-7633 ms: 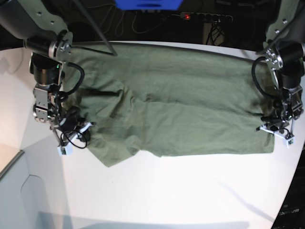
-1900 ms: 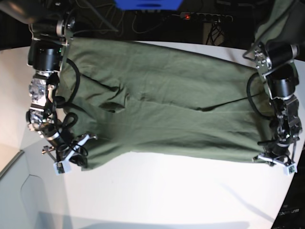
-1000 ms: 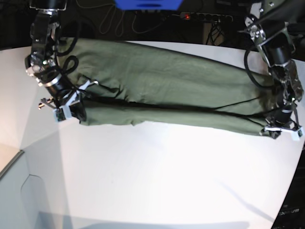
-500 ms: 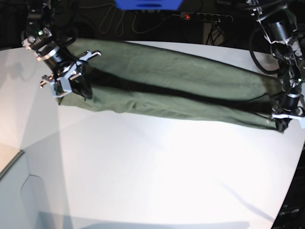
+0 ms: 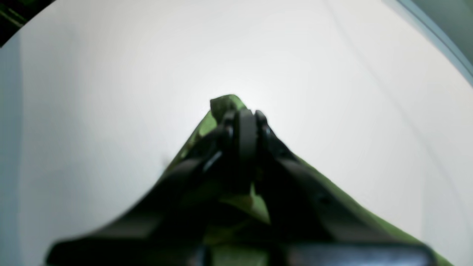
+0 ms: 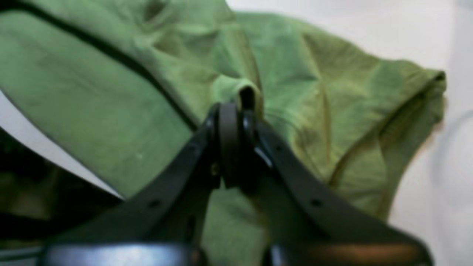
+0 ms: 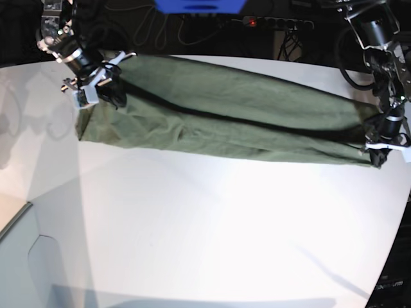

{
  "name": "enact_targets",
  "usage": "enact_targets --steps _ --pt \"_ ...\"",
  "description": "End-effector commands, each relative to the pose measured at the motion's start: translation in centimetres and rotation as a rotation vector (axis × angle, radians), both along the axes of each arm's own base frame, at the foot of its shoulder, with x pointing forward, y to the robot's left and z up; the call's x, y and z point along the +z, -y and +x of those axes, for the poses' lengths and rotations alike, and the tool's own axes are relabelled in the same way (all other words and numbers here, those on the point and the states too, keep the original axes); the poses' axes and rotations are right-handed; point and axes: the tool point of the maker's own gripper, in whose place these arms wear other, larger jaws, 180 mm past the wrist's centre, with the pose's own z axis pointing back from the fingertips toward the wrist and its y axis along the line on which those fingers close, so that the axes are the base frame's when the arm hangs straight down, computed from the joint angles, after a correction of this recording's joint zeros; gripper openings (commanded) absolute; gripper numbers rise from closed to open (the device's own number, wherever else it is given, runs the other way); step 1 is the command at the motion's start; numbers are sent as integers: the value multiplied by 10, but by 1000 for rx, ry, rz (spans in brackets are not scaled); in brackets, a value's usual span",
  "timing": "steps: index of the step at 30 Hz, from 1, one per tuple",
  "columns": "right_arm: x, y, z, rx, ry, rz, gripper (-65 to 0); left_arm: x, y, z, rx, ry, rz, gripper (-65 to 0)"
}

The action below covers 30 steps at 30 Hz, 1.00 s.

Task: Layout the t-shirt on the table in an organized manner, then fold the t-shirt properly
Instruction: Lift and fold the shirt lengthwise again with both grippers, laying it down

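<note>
The right tool [image 6: 236,111] is pinched tight on a small fold of the t-shirt [image 7: 225,119], its two black fingers pressed together with a little loop of green cloth poking up just past the tips. In the base view that tool [image 7: 96,86] sits at the far left corner of the cloth, up near the back edge of the surface [image 7: 212,237]. The left tool [image 5: 240,114] is likewise clamped on the shirt, a nub of green fabric showing just beyond its closed tips, with bare white surface all around it in the wrist view. From the base view it [image 7: 384,142] grips the opposite end of the shirt, close to the right rim. Between the two, the shirt is stretched out as a long, narrow green band running across the back half of the surface, doubled over lengthwise with a dark crease line along its middle. The front half of the white surface lies in bright light. Behind the surface a power strip [image 7: 277,23] with a red light lies among dark cables.
</note>
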Motion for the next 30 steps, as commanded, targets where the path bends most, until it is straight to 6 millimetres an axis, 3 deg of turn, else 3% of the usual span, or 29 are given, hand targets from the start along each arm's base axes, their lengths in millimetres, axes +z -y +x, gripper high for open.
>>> enact_targets --steps 1,12,20,27,30 --pt "9 5 -1 -2 33 13 -650 25 -11 10 9 74 32 -650" --pt "-16 13 -18 -43 -32 34 -650 21 -9 10 3 61 33 -650" --pt "-15 11 -10 -41 -20 38 -650 1 -8 -13 1 -1 31 -650" --pt "-14 11 -7 -42 -16 38 -650 -8 -8 -21 1 -27 25 -650" --pt "-14 11 -7 -42 -16 38 -650 -25 -8 -28 14 -65 -3 -650"
